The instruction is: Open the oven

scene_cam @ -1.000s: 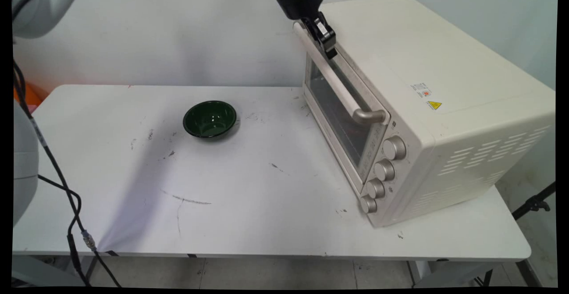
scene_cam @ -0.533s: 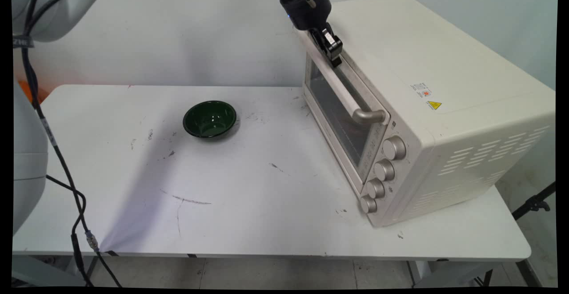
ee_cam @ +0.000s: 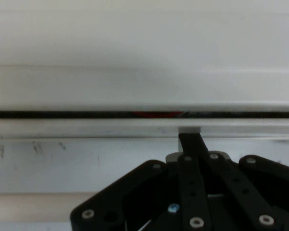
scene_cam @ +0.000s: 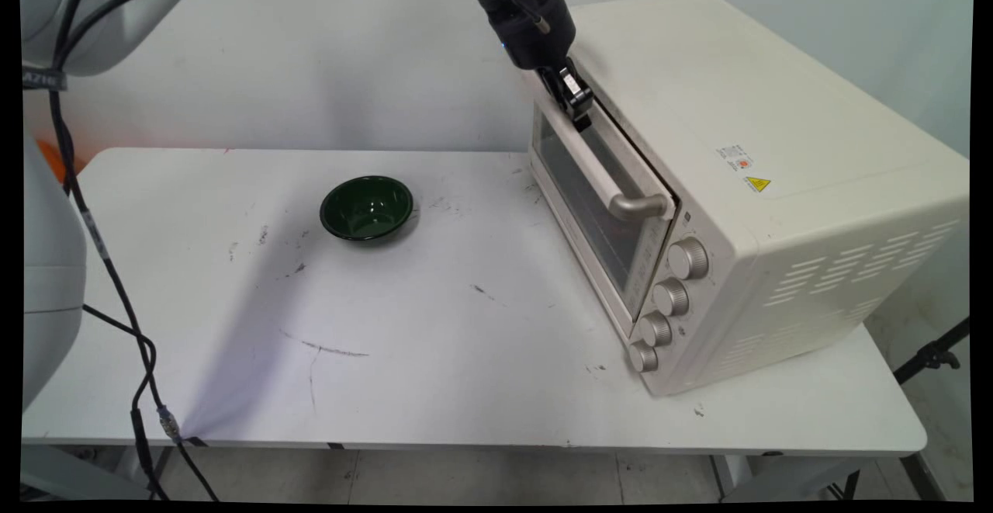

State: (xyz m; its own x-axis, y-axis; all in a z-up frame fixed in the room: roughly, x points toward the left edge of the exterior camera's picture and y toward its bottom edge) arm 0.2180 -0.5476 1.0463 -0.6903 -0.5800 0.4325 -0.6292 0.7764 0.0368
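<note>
Cream toaster oven (scene_cam: pixel 776 187) sits on the white worktop (scene_cam: pixel 388 342) directly under the black claw (scene_cam: pixel 578 105), whose fingers look pressed together against the far end of the oven's door handle (scene_cam: pixel 601 179). The handle's long axis runs from the claw toward the camera. The door stands slightly ajar; the claw could slip off. A green bowl (scene_cam: pixel 366 208) lies well left, below.

Oven (scene_cam: pixel 745 187) on table (scene_cam: pixel 465 358) right side, bowl (scene_cam: pixel 366 207) to its left, gripper (scene_cam: pixel 576 105) at oven door top.
</note>
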